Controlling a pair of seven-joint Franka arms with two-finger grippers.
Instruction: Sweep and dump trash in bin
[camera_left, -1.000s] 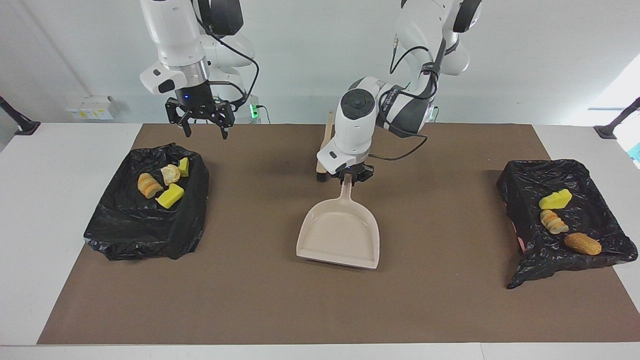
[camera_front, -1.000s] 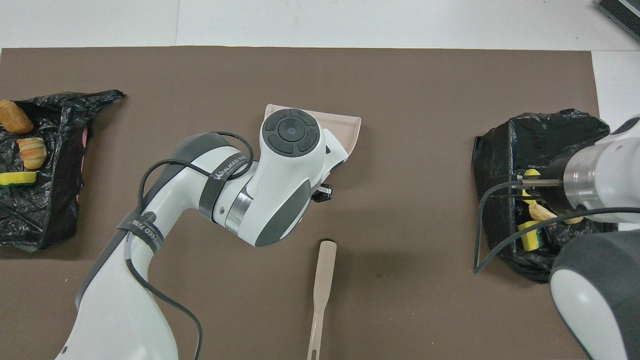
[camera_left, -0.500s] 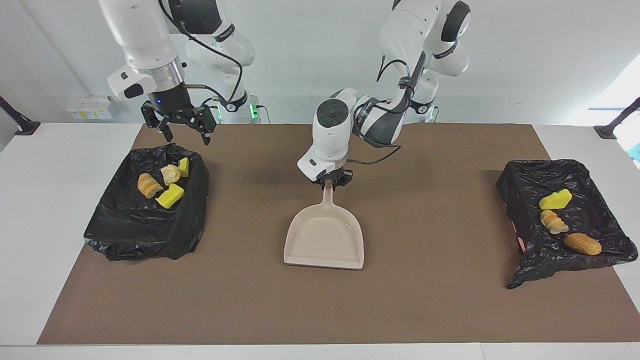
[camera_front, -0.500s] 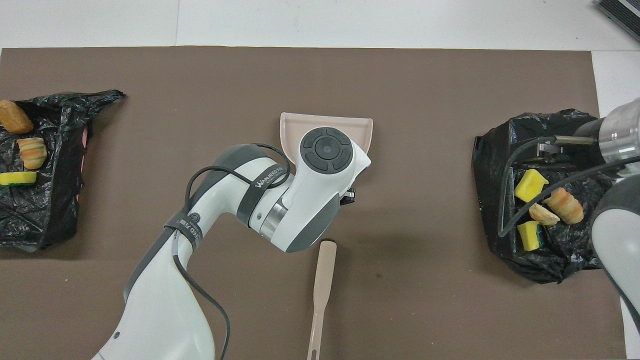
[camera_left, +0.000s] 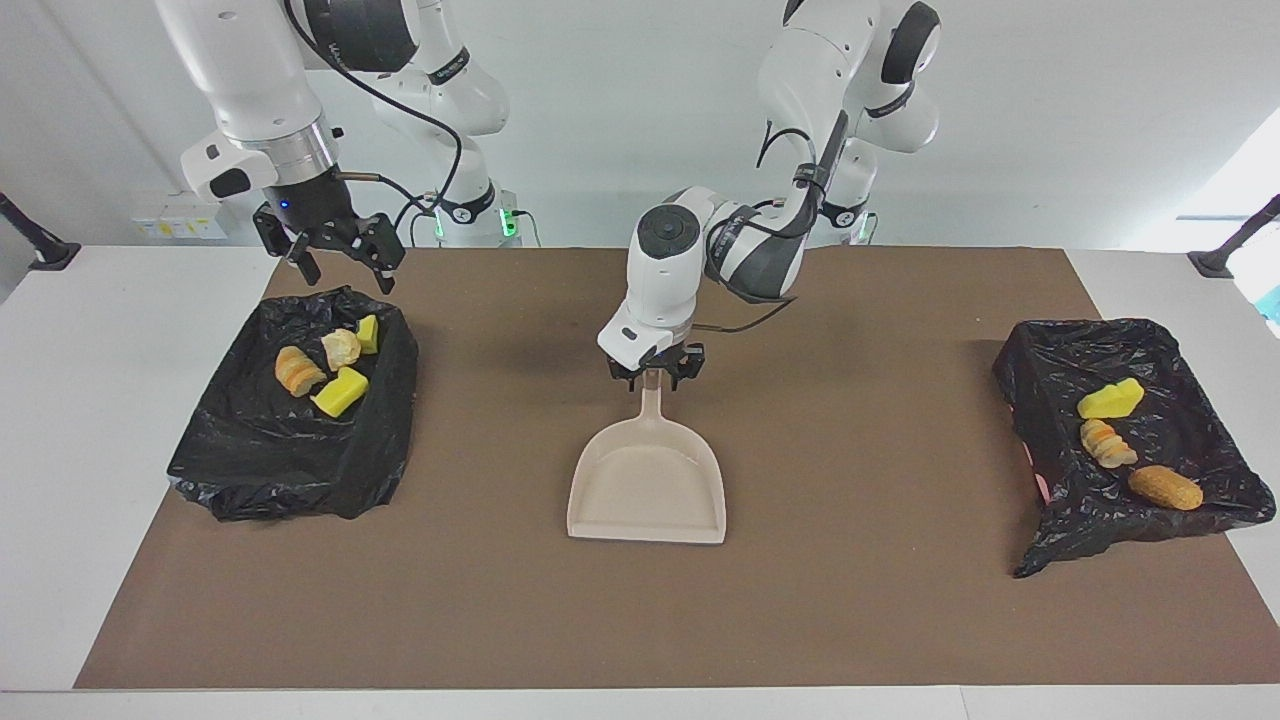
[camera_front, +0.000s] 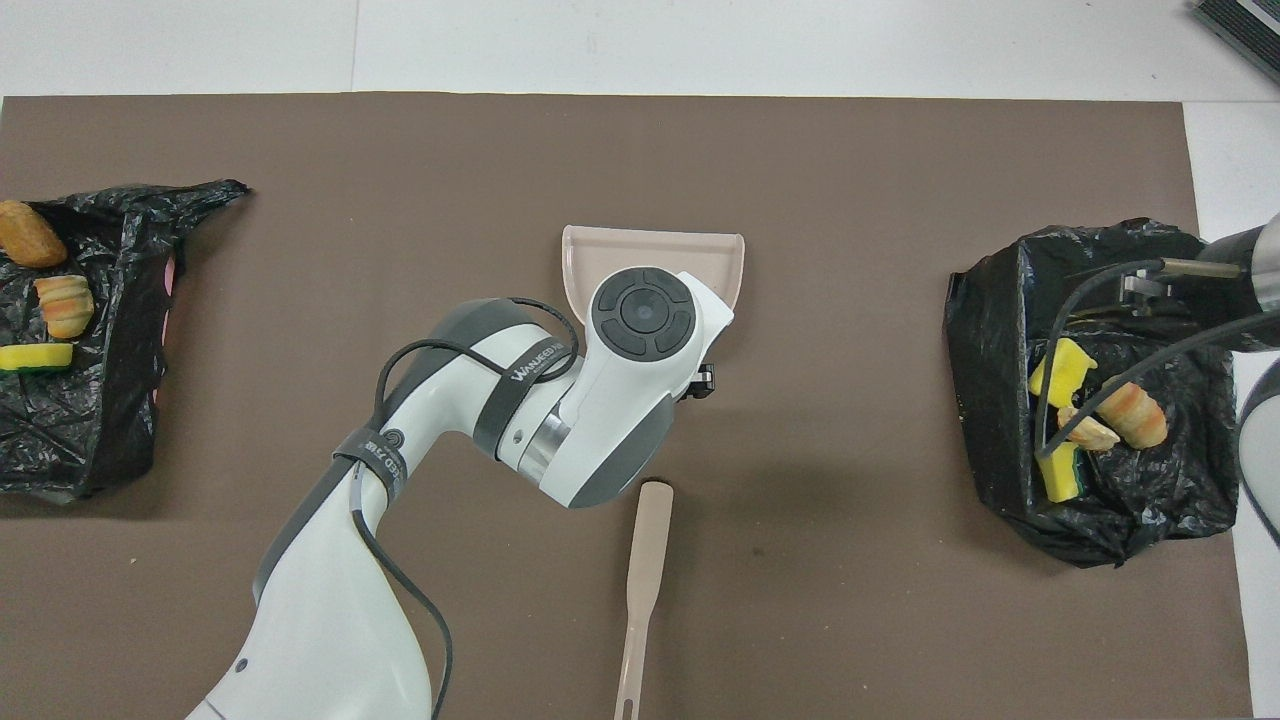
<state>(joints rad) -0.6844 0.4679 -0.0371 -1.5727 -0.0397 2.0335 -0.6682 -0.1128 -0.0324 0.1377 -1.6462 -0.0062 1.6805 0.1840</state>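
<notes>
Beige plastic, slim and flat, the brush handle (camera_front: 640, 590) is lying on the brown mat (camera_left: 900, 600) at the robots' edge of the table, midway between the two arms. Next out, the left gripper (camera_left: 655, 377) is sitting low over the tip of the dustpan's handle with its fingers standing apart on either side of it; whether they are touching it cannot be told. The dustpan (camera_left: 648, 485) is resting flat on the mat with its open mouth pointing away from the robots.

Toward the right arm's end, the right gripper (camera_left: 337, 266) is hanging in the air over a black-lined bin (camera_left: 290, 440), fingers spread wide and holding nothing. Four pieces of the trash (camera_left: 340, 390) are lying inside this bin: two yellow sponge pieces, a pale lump and an orange-striped one.

Toward the left arm's end, a second black-lined bin (camera_left: 1130, 500) is holding three more scraps (camera_left: 1110, 400): a yellow sponge piece nearest the robots, a striped lump next, and an orange-brown chunk farthest out.
</notes>
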